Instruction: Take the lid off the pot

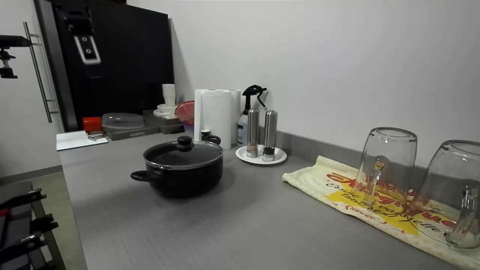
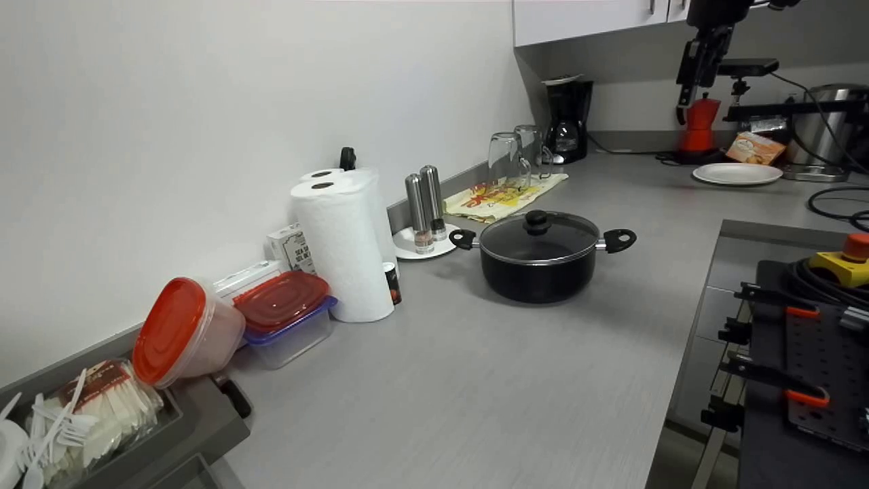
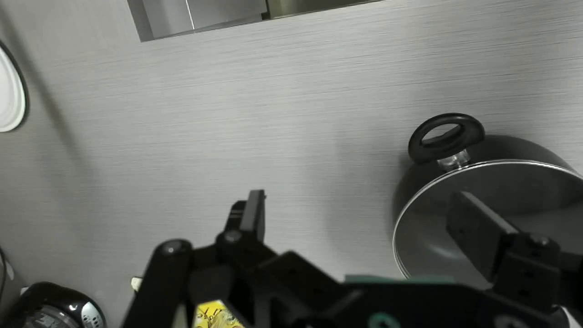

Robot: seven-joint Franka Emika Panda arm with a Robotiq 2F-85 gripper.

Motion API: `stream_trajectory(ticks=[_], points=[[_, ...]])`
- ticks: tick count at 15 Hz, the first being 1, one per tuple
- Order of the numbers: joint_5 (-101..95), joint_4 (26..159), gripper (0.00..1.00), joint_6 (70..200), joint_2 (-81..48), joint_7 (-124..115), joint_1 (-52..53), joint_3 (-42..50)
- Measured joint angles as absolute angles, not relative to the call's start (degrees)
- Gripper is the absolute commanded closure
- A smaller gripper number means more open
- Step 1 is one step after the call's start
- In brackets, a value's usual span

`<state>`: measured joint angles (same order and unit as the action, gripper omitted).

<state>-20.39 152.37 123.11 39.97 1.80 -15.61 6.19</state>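
The black pot stands on the grey counter in both exterior views, with a short handle on each side. The round dark lid with a shiny rim and black knob sits on it, also in an exterior view. In the wrist view, part of the pot and lid shows at the right; the knob is not visible there. My gripper is open and empty, its right finger overlapping the lid in the picture. The gripper is high above the counter in both exterior views, apart from the lid.
Two steel shakers on a white plate and paper rolls stand by the wall near the pot. Upturned glass mugs stand on a printed cloth. Plastic containers, a coffee maker and a red moka pot are farther off.
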Motion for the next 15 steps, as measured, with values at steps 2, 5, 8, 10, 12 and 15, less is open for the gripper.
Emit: stream_trajectory(ticks=[2, 5, 8, 10, 12, 15], points=[[-20.4, 152.3, 0.0, 123.4, 39.7, 1.8, -15.2, 6.2], [-20.4, 150.9, 0.0, 127.2, 36.5, 1.6, -13.3, 5.2], [-20.2, 147.3, 0.0, 132.6, 29.9, 1.0, -10.4, 3.3], [-20.2, 143.9, 0.0, 135.9, 24.7, 0.9, -8.7, 2.2], [-20.2, 140.0, 0.0, 138.6, 19.4, 0.9, -7.6, 1.3], [-19.7, 133.3, 0.0, 140.9, 11.4, 0.9, -6.4, 1.1]])
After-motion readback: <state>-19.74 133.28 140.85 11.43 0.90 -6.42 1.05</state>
